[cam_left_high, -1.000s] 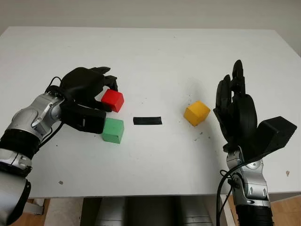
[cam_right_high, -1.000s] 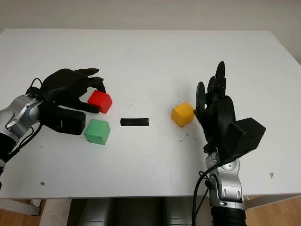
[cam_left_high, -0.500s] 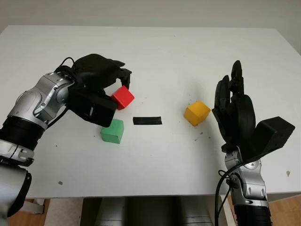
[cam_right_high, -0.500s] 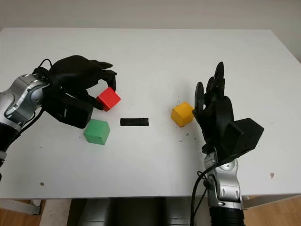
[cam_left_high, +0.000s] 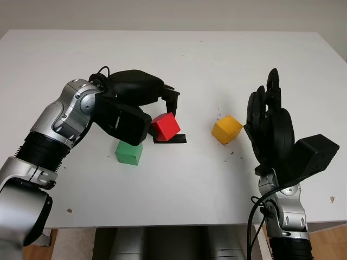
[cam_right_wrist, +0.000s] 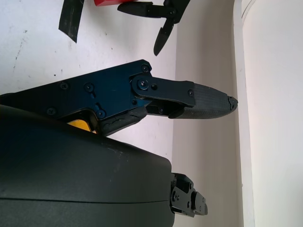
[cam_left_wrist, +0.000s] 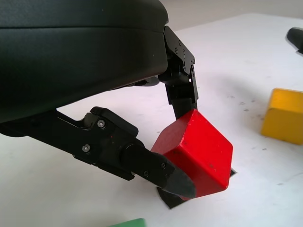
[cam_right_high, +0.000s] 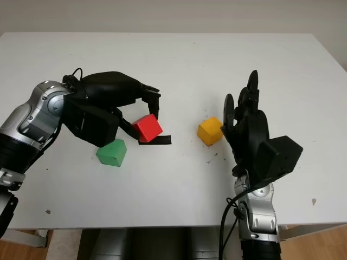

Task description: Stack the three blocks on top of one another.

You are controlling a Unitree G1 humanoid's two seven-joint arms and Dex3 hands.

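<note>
The red block is up in the air and going sideways.

The fingers (cam_left_wrist: 156, 165) of the left hand (cam_left_high: 133, 103) are clamped on the red block (cam_left_high: 165, 126). A moment ago that block was right behind the green block (cam_left_high: 129, 152). Now it has been lifted and carried away from it, and it hangs tilted over the black tape (cam_right_high: 162, 140), just to the side of the green block and a little behind it. It looks like the stack will be made somewhere else, maybe at the tape. The yellow block (cam_left_high: 226, 129) sits on the table (cam_left_high: 173, 54), well to the right of the tape. The right hand (cam_left_high: 271, 130) is open, just beside the yellow block, holding nothing.
</note>
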